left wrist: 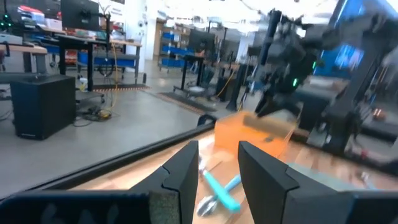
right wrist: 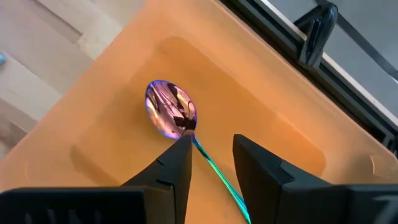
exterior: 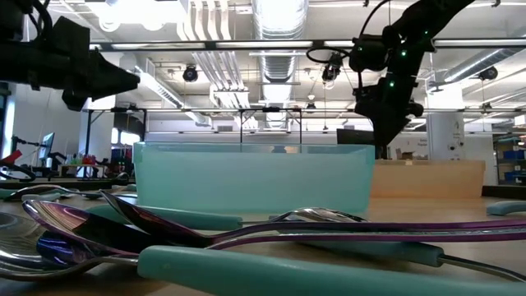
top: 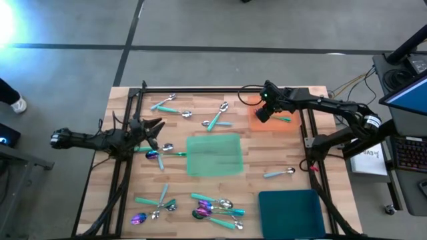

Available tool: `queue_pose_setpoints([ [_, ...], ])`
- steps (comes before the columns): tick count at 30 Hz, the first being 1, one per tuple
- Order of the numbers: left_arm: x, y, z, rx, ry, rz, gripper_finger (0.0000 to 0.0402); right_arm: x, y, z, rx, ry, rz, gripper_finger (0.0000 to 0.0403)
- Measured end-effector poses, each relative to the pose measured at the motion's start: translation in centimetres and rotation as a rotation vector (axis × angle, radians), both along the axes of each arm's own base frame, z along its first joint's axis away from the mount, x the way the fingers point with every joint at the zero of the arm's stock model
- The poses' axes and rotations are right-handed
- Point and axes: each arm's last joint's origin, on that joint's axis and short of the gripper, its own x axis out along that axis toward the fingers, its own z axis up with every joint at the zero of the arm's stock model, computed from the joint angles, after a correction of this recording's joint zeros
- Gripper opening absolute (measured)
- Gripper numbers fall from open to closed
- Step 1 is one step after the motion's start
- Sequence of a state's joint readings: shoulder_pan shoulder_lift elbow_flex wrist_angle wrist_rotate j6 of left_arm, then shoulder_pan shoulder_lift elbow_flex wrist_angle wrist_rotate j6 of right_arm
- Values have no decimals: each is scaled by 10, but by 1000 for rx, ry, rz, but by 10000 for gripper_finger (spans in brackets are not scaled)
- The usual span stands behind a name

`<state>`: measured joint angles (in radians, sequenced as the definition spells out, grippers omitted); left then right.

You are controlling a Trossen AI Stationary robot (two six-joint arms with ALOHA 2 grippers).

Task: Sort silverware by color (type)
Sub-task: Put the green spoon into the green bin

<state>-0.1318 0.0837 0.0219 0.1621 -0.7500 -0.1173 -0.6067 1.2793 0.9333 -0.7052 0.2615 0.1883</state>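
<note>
My right gripper (right wrist: 211,146) hangs open over the orange tray (right wrist: 261,106) at the table's far right (top: 263,125). In that tray lies a spoon (right wrist: 171,115) with an iridescent purple head and a teal handle; the handle runs below the gap between my fingers. My left gripper (left wrist: 217,149) stands open and level at the table's left side (top: 159,127), with nothing between its fingers. More silverware lies loose on the wood: three spoons by the left gripper (top: 160,152), some at the far side (top: 217,119), a pile at the near edge (top: 213,210).
A green tray (top: 213,155) lies in the table's middle and a dark teal tray (top: 293,210) at the near right. A single spoon (top: 279,173) lies between them. A black frame rail (top: 227,89) runs along the far edge. Bare wood shows at the right of the green tray.
</note>
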Motion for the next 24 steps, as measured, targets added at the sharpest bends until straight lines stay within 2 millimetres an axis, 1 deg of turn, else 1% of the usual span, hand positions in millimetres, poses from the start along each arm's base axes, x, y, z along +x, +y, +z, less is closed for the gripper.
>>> queue_pose_setpoints([
  [6, -2, 0, 14, -67, -188, -23, 98, 1, -1, 0, -13, 4, 28, 98],
  [10, 1, -3, 17, -106, -253, -159, 98, 1, -1, 1, -16, 11, 41, 93],
  [13, 7, -5, 13, -174, -244, -205, 98, 1, -1, 1, -27, 15, 63, 91],
  [16, 15, -5, 8, -218, -211, -182, 98, 4, -3, 2, -51, -9, 71, 91],
  [22, 30, -6, 8, -173, -202, -140, 98, 7, -5, 4, -78, -36, 82, 91],
  [24, 34, -5, 7, -164, -196, -90, 98, 7, -5, 4, -79, -36, 82, 91],
])
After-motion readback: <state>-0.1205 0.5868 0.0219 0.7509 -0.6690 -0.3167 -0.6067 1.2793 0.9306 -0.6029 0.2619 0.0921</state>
